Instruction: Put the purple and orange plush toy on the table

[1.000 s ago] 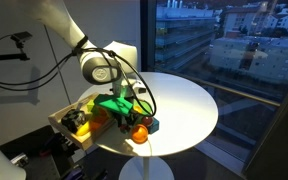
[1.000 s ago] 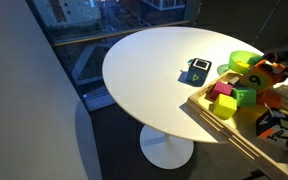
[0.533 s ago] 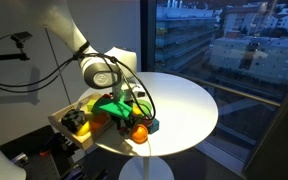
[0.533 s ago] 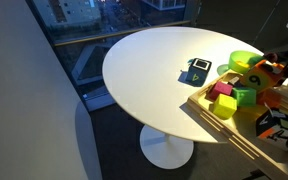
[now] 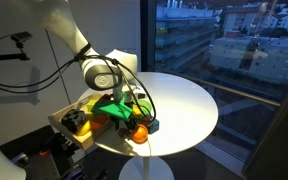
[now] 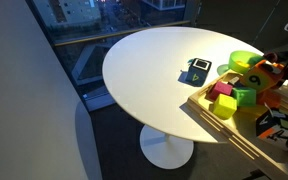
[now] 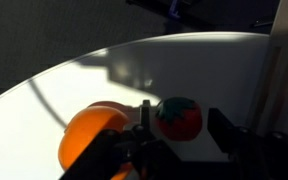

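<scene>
In the wrist view the gripper (image 7: 181,113) is a dark blur at 6 o'clock, cut off by the lower edge. Its fingers (image 7: 144,118) flank the toy (image 7: 181,123), but whether they touch it cannot be told. Of the toy's purple part only a dark patch shows, at its 12 o'clock. The ball (image 7: 89,135), at the toy's 9 o'clock, has its lower rim hidden by the gripper. In an exterior view the arm (image 5: 69,30) runs off the edge at 11 o'clock, the pedestal (image 5: 144,170) is cut at 6 o'clock, and the toy is too small to pick out. In an exterior view the tray (image 6: 224,126) is cut from 3 to 5 o'clock, and the bowl (image 6: 246,60) is covered on its 3 o'clock side.
</scene>
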{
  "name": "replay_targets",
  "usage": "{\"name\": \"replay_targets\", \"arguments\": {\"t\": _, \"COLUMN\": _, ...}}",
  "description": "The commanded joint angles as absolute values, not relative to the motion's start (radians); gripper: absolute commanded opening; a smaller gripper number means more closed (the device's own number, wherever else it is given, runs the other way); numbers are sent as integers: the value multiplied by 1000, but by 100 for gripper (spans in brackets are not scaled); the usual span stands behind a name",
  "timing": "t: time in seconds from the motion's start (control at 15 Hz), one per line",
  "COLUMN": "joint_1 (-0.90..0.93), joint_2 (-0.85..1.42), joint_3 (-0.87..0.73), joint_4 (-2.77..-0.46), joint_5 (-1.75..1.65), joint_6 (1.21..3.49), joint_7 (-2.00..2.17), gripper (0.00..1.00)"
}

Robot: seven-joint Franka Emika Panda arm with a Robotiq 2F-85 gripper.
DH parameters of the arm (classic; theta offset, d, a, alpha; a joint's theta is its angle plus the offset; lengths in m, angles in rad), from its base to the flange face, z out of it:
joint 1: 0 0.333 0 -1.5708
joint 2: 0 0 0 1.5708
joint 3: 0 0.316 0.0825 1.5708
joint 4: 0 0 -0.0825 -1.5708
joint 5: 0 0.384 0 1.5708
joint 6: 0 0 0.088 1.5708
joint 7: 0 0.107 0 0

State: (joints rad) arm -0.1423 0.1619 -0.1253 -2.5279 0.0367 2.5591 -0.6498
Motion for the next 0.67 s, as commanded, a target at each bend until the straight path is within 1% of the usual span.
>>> {"name": "replay_targets", "arguments": {"t": 0.0, "joint_1": -172, "joint_2": 148, "joint_3": -108, "joint_4": -2518, "joint_5": 48, "joint_6": 2554, "joint_7": -672, "gripper": 93}}
{"name": "replay_targets", "arguments": {"t": 0.07, "joint_1": -173, "joint_2": 144, "joint_3": -109, "joint_4": -2517, "joint_5": 47, "joint_6": 2552, "joint_7": -669, "gripper": 99}}
{"name": "replay_targets", "arguments": {"t": 0.13, "joint_1": -174, "joint_2": 141, "joint_3": -109, "joint_4": -2515, "joint_5": 48, "joint_6": 2549, "joint_7": -668, "gripper": 100}}
{"name": "replay_targets", "arguments": {"t": 0.6, "joint_1": -175, "joint_2": 89, "joint_3": -109, "joint_4": -2504, "joint_5": 72, "joint_6": 2514, "joint_7": -666, "gripper": 100}}
